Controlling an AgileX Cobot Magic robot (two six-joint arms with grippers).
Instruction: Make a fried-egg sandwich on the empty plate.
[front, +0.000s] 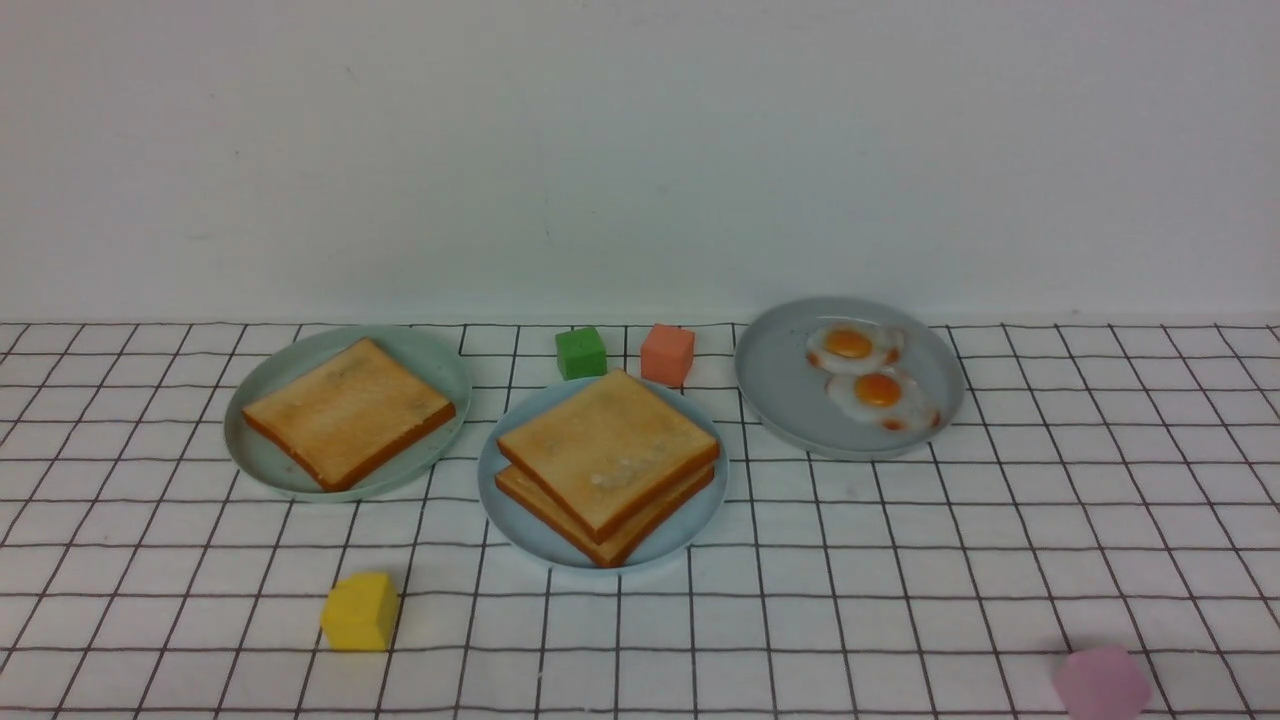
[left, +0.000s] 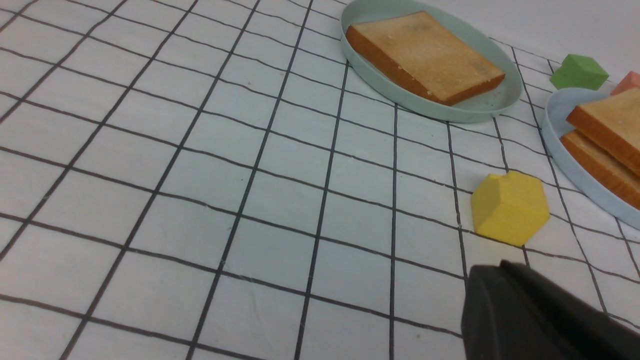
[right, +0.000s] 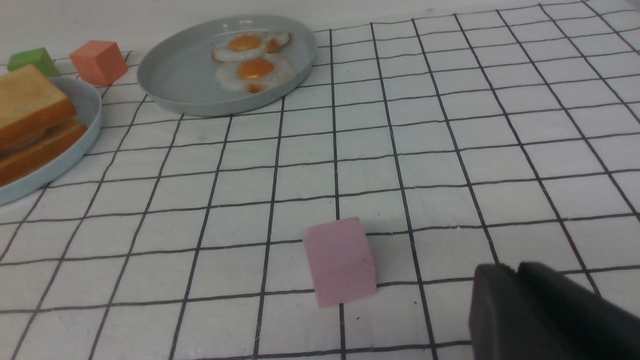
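Sandwich (front: 607, 462): two golden toasts stacked crooked on the blue plate (front: 510, 510), grey plate (front: 790, 400) at 2 o'clock. Both grippers are shut.

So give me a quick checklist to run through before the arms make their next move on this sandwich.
1. Two toast slices stacked on the light blue plate: ok.
2. Egg between the slices of the sandwich: cannot tell; no egg edge shows in any view.
3. Spare eggs: ok, two fried eggs lie on the grey plate.
4. Spare toast on the grey-green plate: ok.
5. Blocks clear of the stack: ok; the green block and orange block sit just behind the blue plate, close to its rim.
6. Gripper state: both shut.
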